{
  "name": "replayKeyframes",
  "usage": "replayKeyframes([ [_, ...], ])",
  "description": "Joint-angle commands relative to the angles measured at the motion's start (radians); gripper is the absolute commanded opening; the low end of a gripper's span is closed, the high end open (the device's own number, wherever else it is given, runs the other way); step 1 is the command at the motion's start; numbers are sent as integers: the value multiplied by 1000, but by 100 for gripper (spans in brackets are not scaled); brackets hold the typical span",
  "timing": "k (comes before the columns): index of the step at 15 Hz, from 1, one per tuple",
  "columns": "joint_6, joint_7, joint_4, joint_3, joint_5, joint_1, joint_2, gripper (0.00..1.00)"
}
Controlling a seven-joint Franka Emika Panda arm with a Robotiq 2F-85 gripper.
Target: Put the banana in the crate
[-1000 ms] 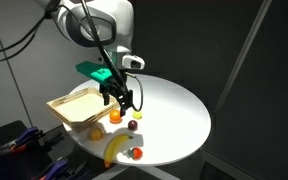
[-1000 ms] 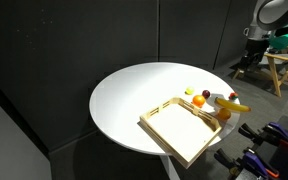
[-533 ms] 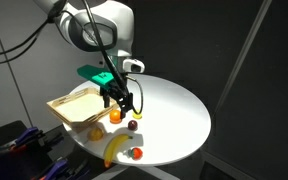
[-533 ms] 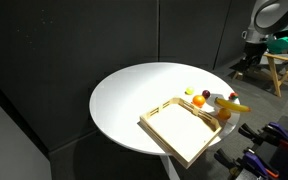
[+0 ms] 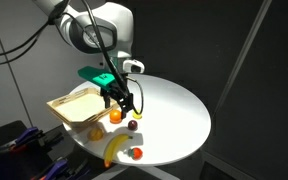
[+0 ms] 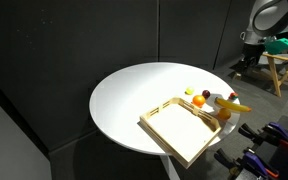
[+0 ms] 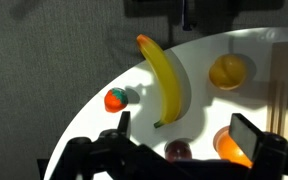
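End effector (image 7: 182,132) open, nothing held, hovering over the fruit cluster. Banana (image 7: 166,80) lies flat on the bench (image 7: 264,45), centre of wrist frame, not yet in the crate (image 5: 76,106). Bench rim runs close on its left with the red fruit (image 7: 115,99) between, round yellow fruit (image 7: 229,72) on its right. Mid-banana looks clear for a top grasp; low crate wall should make an easy carry
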Motion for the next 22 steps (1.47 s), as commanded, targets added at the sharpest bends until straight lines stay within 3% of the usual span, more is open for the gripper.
replayKeyframes([
  [1, 92, 1, -17, 24, -20, -12, 46, 100],
  [8, 227, -2, -22, 41, -12, -14, 149, 100],
  [22, 222, -75, 42, 53, 22, -40, 298, 100],
])
